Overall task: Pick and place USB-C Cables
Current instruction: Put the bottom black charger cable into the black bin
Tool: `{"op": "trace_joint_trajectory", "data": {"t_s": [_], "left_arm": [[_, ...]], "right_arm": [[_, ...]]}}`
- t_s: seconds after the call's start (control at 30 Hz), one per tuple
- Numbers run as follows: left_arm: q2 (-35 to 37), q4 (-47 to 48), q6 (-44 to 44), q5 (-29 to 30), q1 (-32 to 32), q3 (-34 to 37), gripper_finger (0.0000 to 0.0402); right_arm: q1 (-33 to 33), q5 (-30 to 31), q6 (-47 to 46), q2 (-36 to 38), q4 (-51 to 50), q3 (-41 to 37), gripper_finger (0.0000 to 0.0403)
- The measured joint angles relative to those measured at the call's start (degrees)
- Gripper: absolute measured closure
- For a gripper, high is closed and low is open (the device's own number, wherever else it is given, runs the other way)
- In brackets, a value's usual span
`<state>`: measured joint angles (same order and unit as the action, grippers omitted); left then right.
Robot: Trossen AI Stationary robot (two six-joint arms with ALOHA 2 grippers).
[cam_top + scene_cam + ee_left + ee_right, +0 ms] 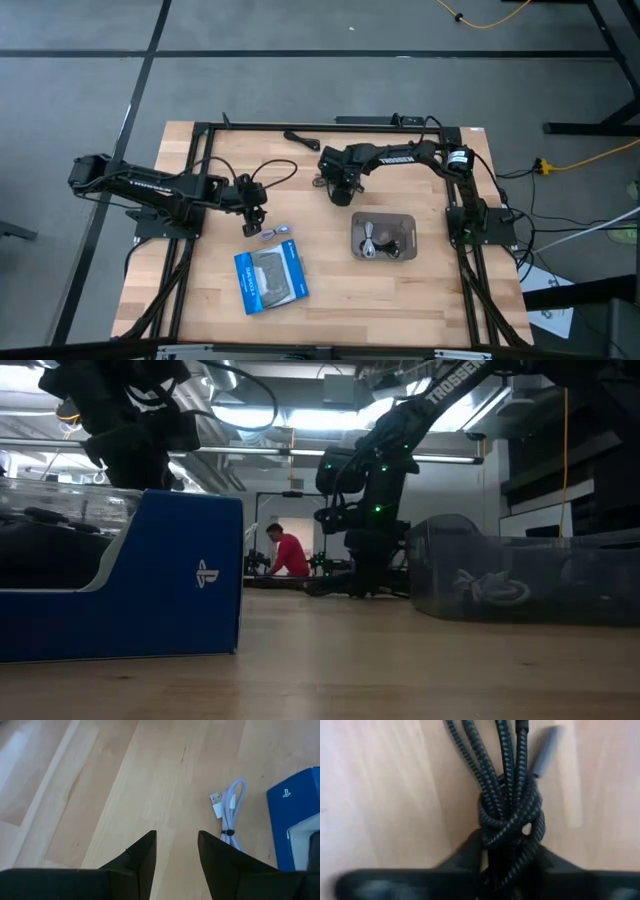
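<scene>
A black braided USB-C cable [507, 780], tied in a knotted bundle with a grey plug end [543, 752], sits between the fingers of my right gripper [507, 847], which is shut on it at the table's far middle [340, 188]. A silvery-grey cable [231, 807] lies coiled flat on the wood beside the blue package [270, 277]. My left gripper [177, 840] is open and hovers over bare wood just left of that cable [278, 232]. More cables [378, 240] lie in the clear tray [410, 222]. Another black cable [300, 138] lies near the far edge. My right gripper pinches the black cable bundle at its knot [509, 822] between the two fingers [465, 852], coming from above and pointing down. The fingers lie along the strands, which run on ahead over the wood with the plug end. Whether the bundle is clear of the table does not show.
The blue package [150, 575] stands in front of the low camera on the left, the tray [520, 580] on the right. The black frame rails [200, 180] border the table. A person in red [290, 555] is far behind the table. Bare wood lies between package and tray.
</scene>
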<state>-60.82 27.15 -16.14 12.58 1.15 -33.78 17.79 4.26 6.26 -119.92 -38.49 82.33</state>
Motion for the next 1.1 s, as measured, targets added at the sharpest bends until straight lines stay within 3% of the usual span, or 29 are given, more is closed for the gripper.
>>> {"op": "trace_joint_trajectory", "data": {"t_s": [0.03,0.07,0.3,0.47,0.63,0.77,0.93,1.1], "left_arm": [[0.00,-0.23,-0.01,0.00,0.00,0.00,0.0263],[-0.02,-0.60,-0.01,0.00,0.00,0.00,0.0263],[-0.04,-1.69,-0.01,0.07,0.00,0.02,0.0263],[-0.04,-2.25,-0.29,0.38,0.00,0.02,0.0263],[-0.04,-3.01,-0.27,0.46,0.00,0.02,0.0263],[-0.04,-3.55,-0.27,0.46,0.02,0.02,0.0263],[-0.04,-3.99,-0.25,0.46,0.02,0.02,0.0263],[-0.04,-4.21,-0.28,0.46,0.01,0.02,0.0263]], "right_arm": [[-0.02,0.17,0.14,-0.15,-1.13,1.14,0.0350],[-0.19,0.07,0.14,-0.06,-2.18,2.35,0.0353],[-4.67,5.57,-3.19,7.60,-18.10,10.85,0.0353],[-10.84,6.95,-12.73,19.32,-28.41,12.14,0.0353],[-17.78,7.19,-25.32,31.93,-28.80,2.48,0.0353],[-22.95,7.16,-38.32,39.32,-24.79,-11.05,0.0353],[-28.66,2.08,-49.70,42.41,-7.73,-25.08,0.0353],[-31.16,1.74,-58.84,42.43,-4.44,-31.23,0.0353]]}}
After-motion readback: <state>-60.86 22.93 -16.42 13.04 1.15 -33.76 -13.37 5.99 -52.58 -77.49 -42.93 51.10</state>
